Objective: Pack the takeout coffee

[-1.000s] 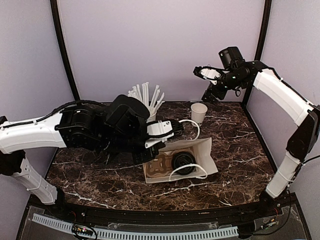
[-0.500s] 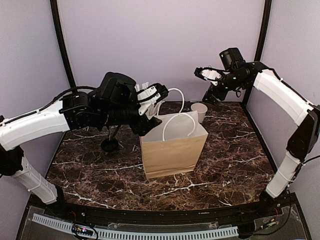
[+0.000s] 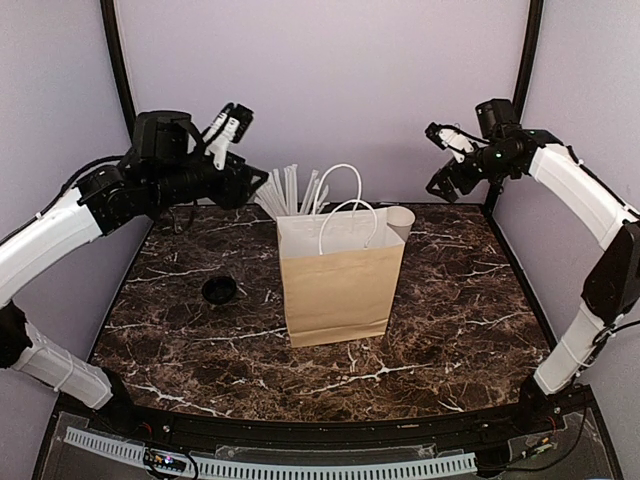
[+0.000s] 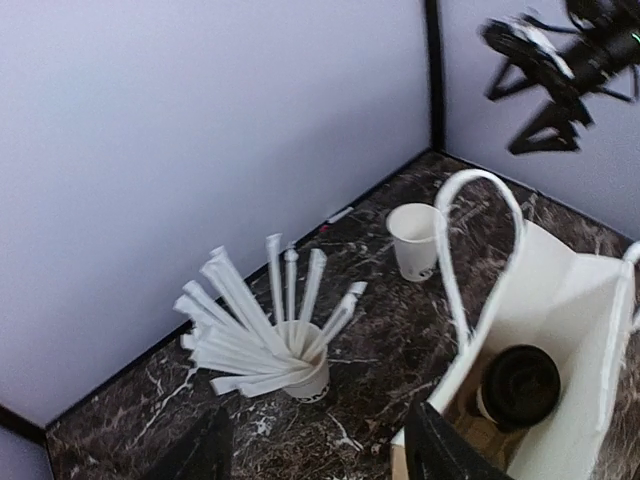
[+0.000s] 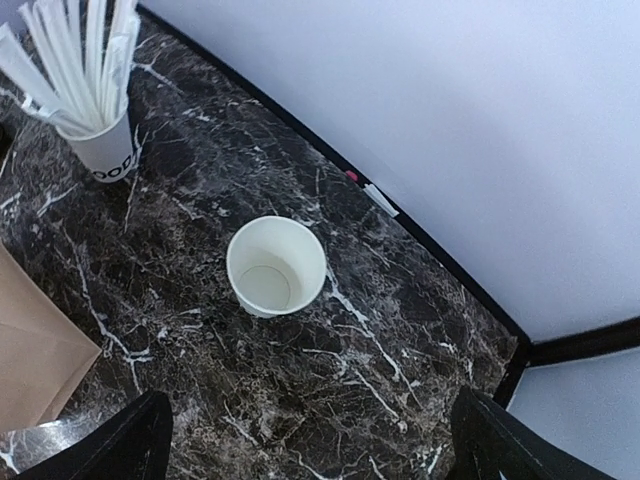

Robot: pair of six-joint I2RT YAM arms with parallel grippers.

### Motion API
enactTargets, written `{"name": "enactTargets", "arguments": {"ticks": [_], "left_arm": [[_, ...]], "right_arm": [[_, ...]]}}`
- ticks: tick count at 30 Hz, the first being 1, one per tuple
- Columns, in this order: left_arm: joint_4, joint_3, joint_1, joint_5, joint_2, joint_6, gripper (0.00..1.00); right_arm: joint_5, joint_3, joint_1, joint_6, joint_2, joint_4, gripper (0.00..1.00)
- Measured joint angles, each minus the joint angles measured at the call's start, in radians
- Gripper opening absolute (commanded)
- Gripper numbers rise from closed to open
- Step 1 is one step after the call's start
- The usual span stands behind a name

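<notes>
The takeout coffee point(image 4: 518, 385) stands inside the brown paper bag point(image 3: 340, 290). Only its black lid and a bit of white rim show, in the left wrist view. The bag stands upright at mid-table with its white handles up; its white inside wall point(image 4: 560, 300) shows from above. My left gripper point(image 3: 232, 122) is open and empty, raised high at the back left, apart from the bag; in its wrist view the left gripper point(image 4: 320, 455) hangs above the tabletop. My right gripper point(image 3: 445, 140) is open and empty, high at the back right; in its wrist view the right gripper point(image 5: 320, 445) is over the tabletop.
A white cup of white straws point(image 3: 295, 195) stands behind the bag and shows in both wrist views point(image 4: 290, 350) point(image 5: 100, 130). An empty lidless white cup point(image 3: 398, 222) point(image 4: 418, 240) point(image 5: 275, 265) stands behind the bag's right side. A loose black lid point(image 3: 219, 290) lies left.
The bag went from lying on its side to standing upright. My left gripper let go of the bag's edge and rose to the back left. My right gripper shifted slightly right.
</notes>
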Motion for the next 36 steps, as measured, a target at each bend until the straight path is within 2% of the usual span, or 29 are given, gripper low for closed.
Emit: {"name": "enactTargets", "arguments": {"ticks": [5,7,11,16,19,22,36], "left_arm": [[0.056,0.000,0.303,0.138,0.030,-0.254,0.48],[0.064,0.000,0.370,0.206,0.081,-0.352,0.45],[0.090,-0.010,0.435,0.337,0.193,-0.507,0.41],[0.140,-0.025,0.453,0.476,0.304,-0.629,0.44],[0.171,-0.027,0.452,0.541,0.344,-0.681,0.39],[0.195,-0.027,0.445,0.585,0.368,-0.711,0.38],[0.190,0.013,0.401,0.619,0.440,-0.741,0.36]], "right_arm": [[-0.153,-0.114,-0.163,0.119,-0.074,0.080,0.97],[-0.195,-0.162,-0.187,0.147,-0.105,0.113,0.95],[-0.245,-0.274,-0.193,0.185,-0.174,0.156,0.94],[-0.268,-0.326,-0.193,0.201,-0.199,0.175,0.94],[-0.274,-0.333,-0.193,0.205,-0.204,0.181,0.94],[-0.277,-0.335,-0.193,0.208,-0.208,0.186,0.94],[-0.286,-0.374,-0.193,0.213,-0.217,0.211,0.94]]}}
